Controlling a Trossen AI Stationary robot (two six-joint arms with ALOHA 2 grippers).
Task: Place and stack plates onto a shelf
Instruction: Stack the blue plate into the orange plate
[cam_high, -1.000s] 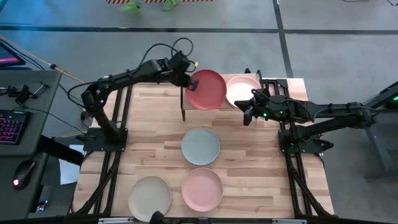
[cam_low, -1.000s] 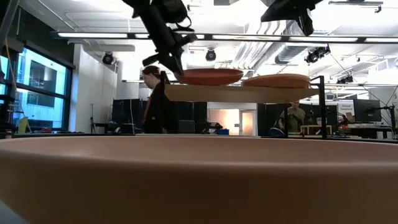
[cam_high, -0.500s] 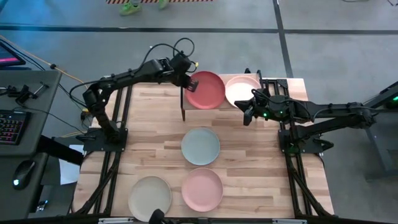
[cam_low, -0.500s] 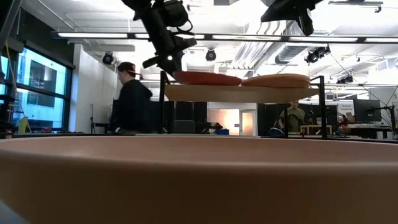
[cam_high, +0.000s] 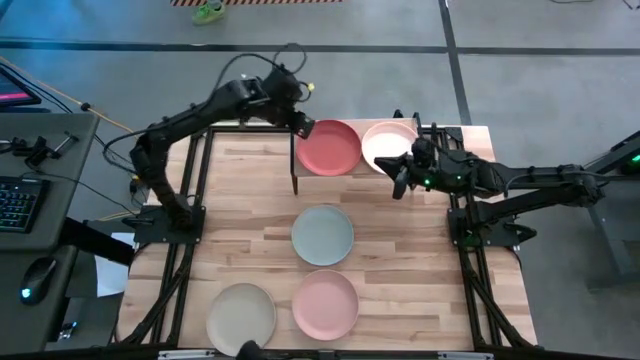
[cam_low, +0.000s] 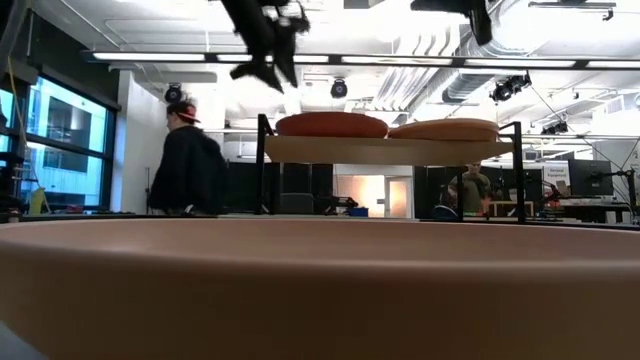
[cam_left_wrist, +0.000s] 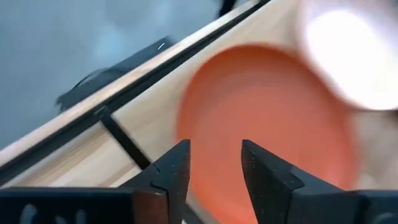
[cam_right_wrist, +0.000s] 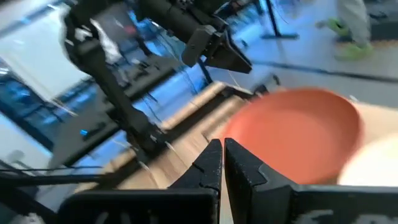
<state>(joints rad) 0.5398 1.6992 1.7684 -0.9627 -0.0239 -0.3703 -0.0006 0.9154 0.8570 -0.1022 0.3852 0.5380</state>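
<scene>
A light wooden table (cam_high: 250, 200) carries a small shelf (cam_high: 300, 180) at its far edge. On the shelf the red plate (cam_high: 329, 147) and the pale peach plate (cam_high: 388, 143) lie flat, side by side. The left claw (cam_high: 300, 122) hangs just beside the red plate's outer rim, clear of it, fingers narrowly parted and empty. The right claw (cam_high: 402, 180) sits just beside the peach plate, fingers closed together, gripping nothing. Nearer the front lie the blue-grey plate (cam_high: 322, 235), pink plate (cam_high: 325, 304) and cream plate (cam_high: 241, 317).
</scene>
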